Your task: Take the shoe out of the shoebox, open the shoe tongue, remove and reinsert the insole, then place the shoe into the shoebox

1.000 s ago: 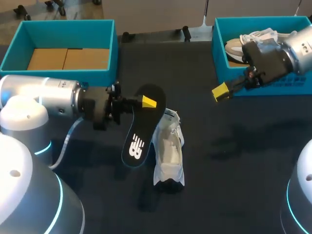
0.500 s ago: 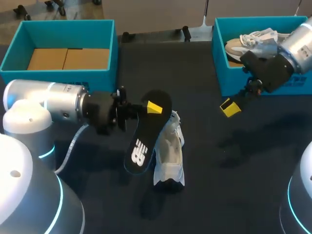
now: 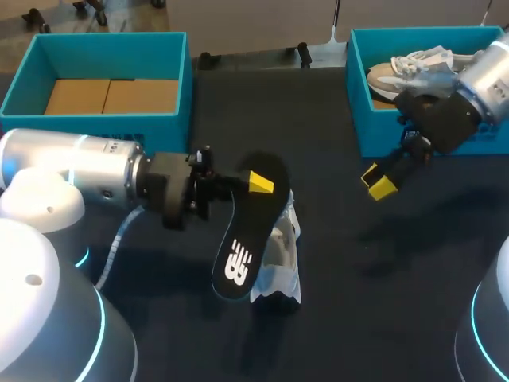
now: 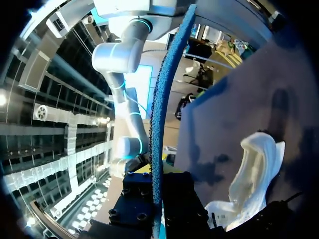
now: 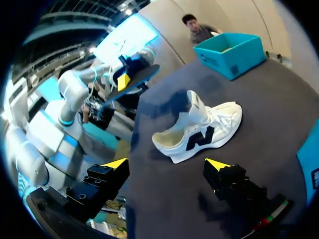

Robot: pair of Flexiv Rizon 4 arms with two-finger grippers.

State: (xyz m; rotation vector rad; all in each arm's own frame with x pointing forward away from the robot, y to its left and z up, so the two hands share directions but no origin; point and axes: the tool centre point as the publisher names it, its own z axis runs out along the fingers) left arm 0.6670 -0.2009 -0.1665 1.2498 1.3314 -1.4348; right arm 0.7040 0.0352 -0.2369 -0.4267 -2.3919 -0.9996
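Black table (image 3: 366, 310): shoe (image 3: 280, 267) mid-table; teal left box (image 3: 103, 127) and right box (image 3: 398, 145) at far edge. Left gripper (image 3: 256, 183) clamps insole (image 3: 242, 255); right gripper (image 5: 167, 163) wide, empty.

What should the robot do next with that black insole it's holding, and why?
Probably ease the insole down toward the opening of the shoe. The left jaws are shut on the insole, held tilted above the white shoe on the table, whose tongue stands up. The right jaws are open and off to the side.
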